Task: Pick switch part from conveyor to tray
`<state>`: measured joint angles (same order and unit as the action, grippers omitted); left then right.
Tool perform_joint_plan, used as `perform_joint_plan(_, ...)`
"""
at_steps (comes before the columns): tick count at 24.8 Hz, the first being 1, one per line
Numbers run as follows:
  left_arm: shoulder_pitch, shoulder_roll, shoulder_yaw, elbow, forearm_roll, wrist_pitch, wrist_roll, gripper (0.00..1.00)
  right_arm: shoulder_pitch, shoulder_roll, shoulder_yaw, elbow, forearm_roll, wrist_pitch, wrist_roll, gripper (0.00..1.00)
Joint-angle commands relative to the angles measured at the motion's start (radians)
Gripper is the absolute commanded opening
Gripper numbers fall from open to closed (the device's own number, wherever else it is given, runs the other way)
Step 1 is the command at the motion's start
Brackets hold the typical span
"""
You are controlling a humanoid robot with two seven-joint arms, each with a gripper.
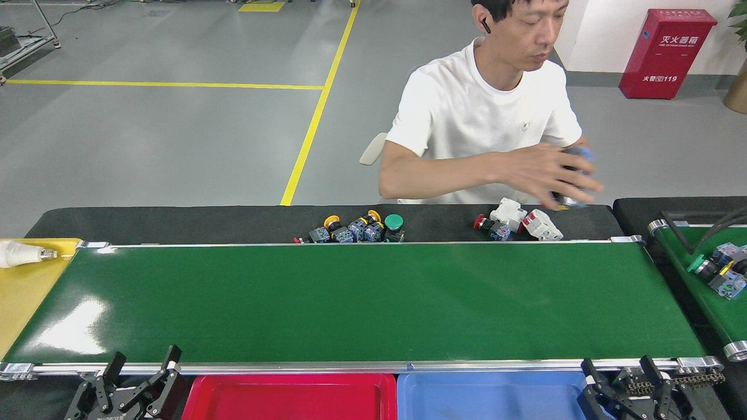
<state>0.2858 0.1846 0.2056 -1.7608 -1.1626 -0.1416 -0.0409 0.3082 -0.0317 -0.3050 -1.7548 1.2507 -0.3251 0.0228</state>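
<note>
Taking the conveyor [362,303] as the landmark, a yellow surface [23,291] lies off its left end, with a white nozzle-like object [23,254] resting there at the belt's far-left corner. Below the conveyor's near rail at the left, the left gripper [143,367] stands with its black fingers spread apart and nothing between them. Just beside the near rail sit a red tray [292,396] and, to its right, a blue tray [490,396], touching side by side. The belt itself carries no part. Beyond its far rail, on the black table strip [175,221], a cluster of switch parts [356,228] with yellow and green caps lies near the middle, and a second group of switch parts [516,224], white-bodied with a red cap, lies further right. A person [484,111] in a white T-shirt sits behind them, a blurred hand [554,175] holding something above that group. Below the conveyor's near-right corner, the right gripper [624,373] is likewise open and empty. Right of the conveyor, a smaller green belt [700,274] carries more switch parts [721,268].
</note>
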Motion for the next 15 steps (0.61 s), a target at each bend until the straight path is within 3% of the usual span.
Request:
perform_joint_plan(1,-0.004,0.012,0.005,-0.014,-0.003,-0.010,0.012,1.00,-0.001,0.004,-0.005,-0.015,-0.004,-0.003,-0.011,1.00)
perform_joint_plan(9,-0.010,0.001,0.029,-0.014,0.004,-0.053,0.012,1.00,-0.003,0.035,-0.005,-0.015,-0.037,-0.002,-0.011,1.00)
perform_joint_plan(15,-0.013,-0.005,0.113,-0.014,0.004,-0.211,0.013,1.00,-0.004,0.033,-0.005,-0.015,-0.059,0.008,-0.003,1.00)
